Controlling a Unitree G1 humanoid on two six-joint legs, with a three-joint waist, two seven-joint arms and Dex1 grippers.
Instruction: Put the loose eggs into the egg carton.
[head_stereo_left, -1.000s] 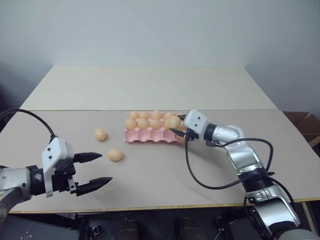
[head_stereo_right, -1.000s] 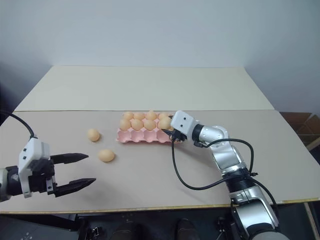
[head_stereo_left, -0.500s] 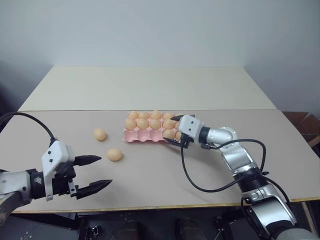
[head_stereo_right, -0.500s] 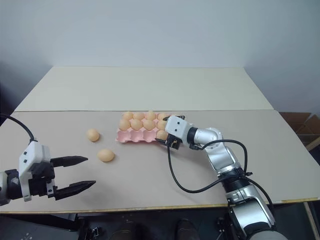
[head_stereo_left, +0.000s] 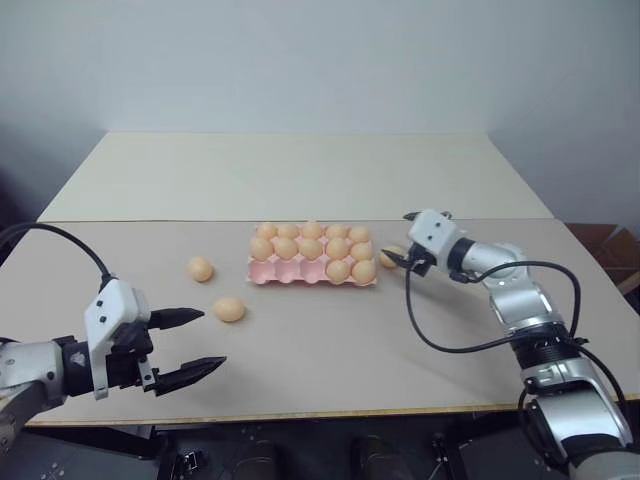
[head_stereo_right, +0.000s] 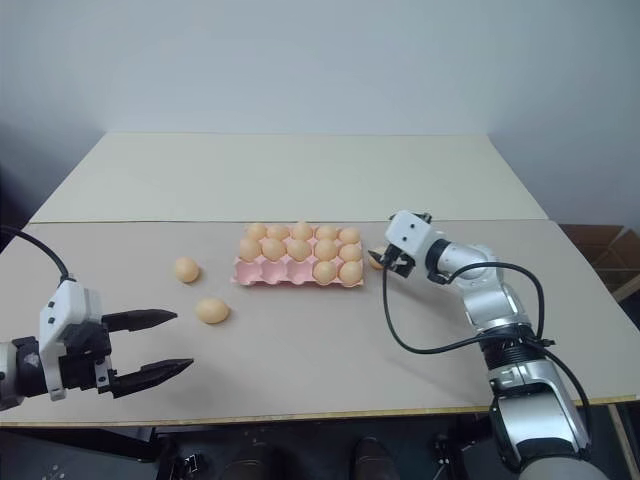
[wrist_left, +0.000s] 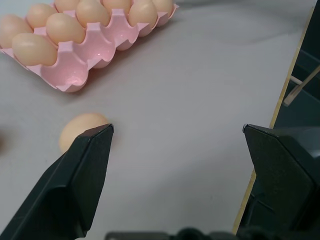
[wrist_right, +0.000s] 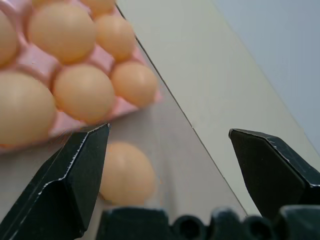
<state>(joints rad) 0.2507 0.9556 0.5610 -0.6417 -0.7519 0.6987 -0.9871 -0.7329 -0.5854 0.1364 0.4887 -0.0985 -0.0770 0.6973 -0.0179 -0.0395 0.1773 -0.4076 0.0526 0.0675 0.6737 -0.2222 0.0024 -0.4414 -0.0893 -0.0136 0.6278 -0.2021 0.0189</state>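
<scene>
The egg carton (head_stereo_left: 312, 262) sat mid-table on the near panel, pink, lidless, long side running left to right. You had most of it filled: the far row and middle row looked full, and the near row held two eggs at its right end, with three cups at the left of that row showing bare pink. Three loose eggs (head_stereo_left: 229, 309) were left on the table: one near and left of the carton, a second (head_stereo_left: 201, 268) further left and a bit farther back, and a third (head_stereo_left: 390, 257) just beside the carton's right end. By that count, three eggs matched three empty cups, so the job looked well past halfway. Your right gripper (head_stereo_left: 405, 262) was at the right end of the carton, fingers spread wide and holding nothing, with that third egg just in front of it, low between the fingers in the right wrist view, not gripped. Your left gripper (head_stereo_left: 192, 345) hovered at the near left of the table, fingers wide apart and empty, the nearest loose egg just beyond its left fingertip and the carton well past that.
</scene>
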